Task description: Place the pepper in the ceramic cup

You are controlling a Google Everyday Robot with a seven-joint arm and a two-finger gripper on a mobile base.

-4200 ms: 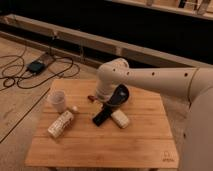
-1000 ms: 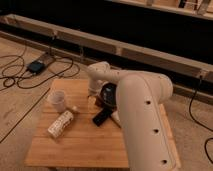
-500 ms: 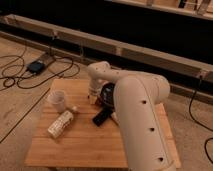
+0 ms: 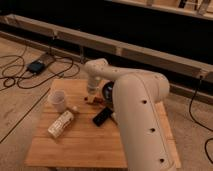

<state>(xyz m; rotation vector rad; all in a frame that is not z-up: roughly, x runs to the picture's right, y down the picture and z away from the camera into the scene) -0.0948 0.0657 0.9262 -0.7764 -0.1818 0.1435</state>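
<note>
I note a wooden desk carrying: ceramic cup upright at left, bottle lying just before it, dark flat object mid-desk, and the pepper under the closed gripper.

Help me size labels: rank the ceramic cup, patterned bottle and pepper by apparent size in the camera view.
1. patterned bottle, ceramic cup: alike, bottle nearer, unranked.
2. pepper: smallest, under the shut gripper, mid-table.

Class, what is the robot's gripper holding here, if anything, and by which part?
The gripper, low over the table, appears shut on the pepper; which part of it is gripped cannot be told.
</note>
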